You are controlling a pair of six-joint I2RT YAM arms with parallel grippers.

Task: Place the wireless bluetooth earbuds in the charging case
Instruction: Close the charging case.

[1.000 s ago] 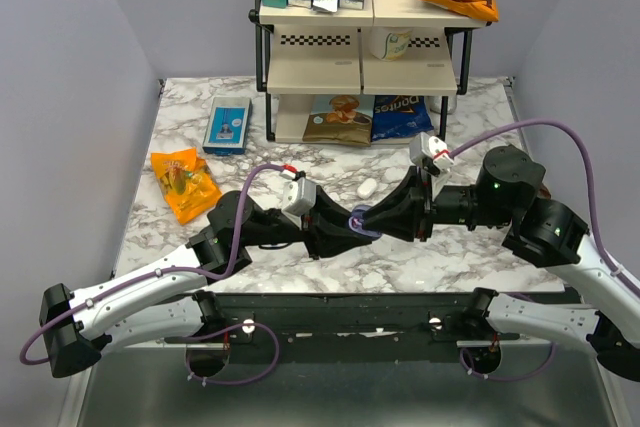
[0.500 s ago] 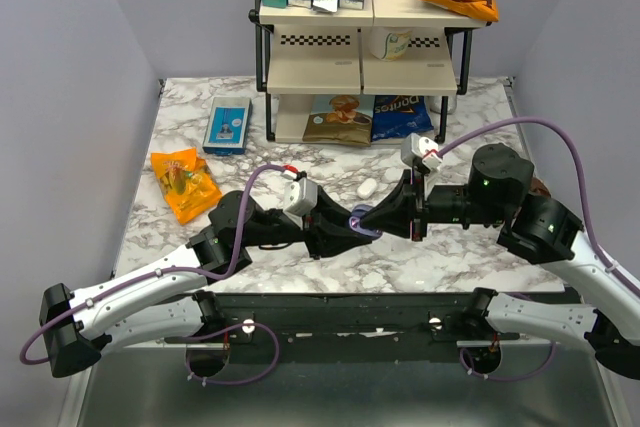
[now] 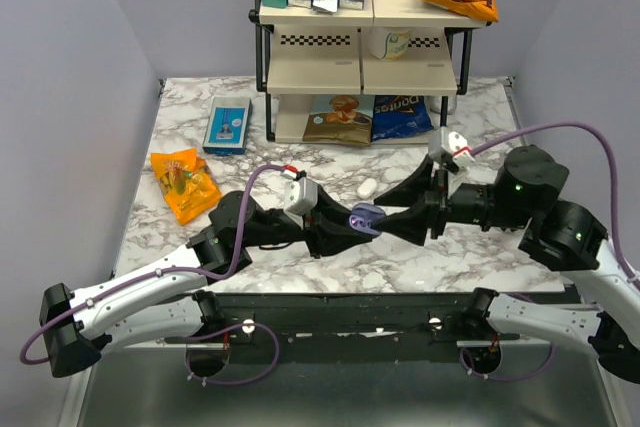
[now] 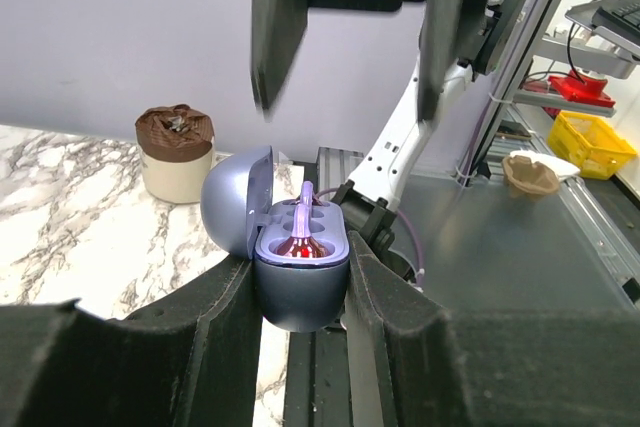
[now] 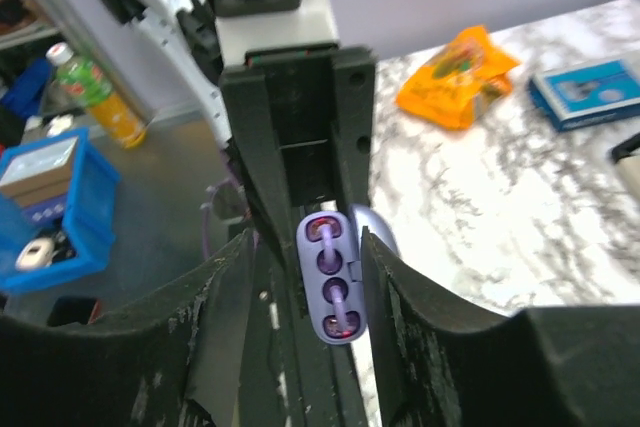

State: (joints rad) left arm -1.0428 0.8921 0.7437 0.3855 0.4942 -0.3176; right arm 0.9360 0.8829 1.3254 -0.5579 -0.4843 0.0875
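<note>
The lavender charging case [image 3: 364, 216] is held above the table's near part, and my left gripper [image 3: 352, 224] is shut on its base. In the left wrist view the case [image 4: 298, 292] sits between the fingers with its lid [image 4: 238, 203] swung open to the left. Looking down from the right wrist, both earbuds [image 5: 322, 237] [image 5: 341, 313] lie in the case's wells [image 5: 333, 277], with a red glow at each end. My right gripper [image 3: 392, 209] is open just right of the case and holds nothing; its fingers [image 5: 225, 317] flank the case without touching.
A white oval case [image 3: 367, 187] lies on the marble behind the grippers. An orange snack bag [image 3: 183, 183] and a blue box [image 3: 228, 124] are at the left. A shelf rack [image 3: 360, 57] with chip bags [image 3: 400, 117] stands at the back. A brown-topped cup [image 4: 176, 152] sits at the right.
My right gripper has opened. The left gripper and the case have stayed in place.
</note>
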